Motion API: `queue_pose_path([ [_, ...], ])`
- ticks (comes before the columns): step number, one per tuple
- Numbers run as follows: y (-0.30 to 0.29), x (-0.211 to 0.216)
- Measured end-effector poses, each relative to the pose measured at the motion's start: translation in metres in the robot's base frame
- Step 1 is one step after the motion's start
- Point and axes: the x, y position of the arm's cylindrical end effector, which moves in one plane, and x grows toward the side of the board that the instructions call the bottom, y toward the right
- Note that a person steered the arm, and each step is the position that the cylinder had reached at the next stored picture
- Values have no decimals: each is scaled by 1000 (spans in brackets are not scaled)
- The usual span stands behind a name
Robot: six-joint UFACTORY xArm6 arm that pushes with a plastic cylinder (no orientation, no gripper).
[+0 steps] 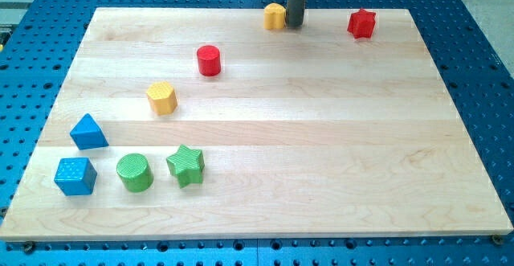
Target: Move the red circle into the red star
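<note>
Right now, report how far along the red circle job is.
Nothing looks done: the red circle sits well apart from the red star, toward the view's left and lower. In hand: my tip rests at the view's top, right beside a yellow block, not at the circle. Left: get behind the circle and push it to the star.

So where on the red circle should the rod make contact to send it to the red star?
No gripping here, only pushing. My tip sits beside the yellow block at the view's top. Likely best contact is the red circle's lower-left side wall, pushing rightward and slightly up toward the red star. Its round wall means aiming through the centre.
</note>
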Motion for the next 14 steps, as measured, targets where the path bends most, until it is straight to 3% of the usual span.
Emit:
queue_pose_path([
  [1, 0, 1],
  [3, -123, 157],
  [5, -285, 151],
  [6, -236, 139],
  [7, -150, 143],
  [9, -168, 78],
  [10, -79, 61],
  [11, -53, 60],
  [12, -134, 76],
  [14, -72, 91],
])
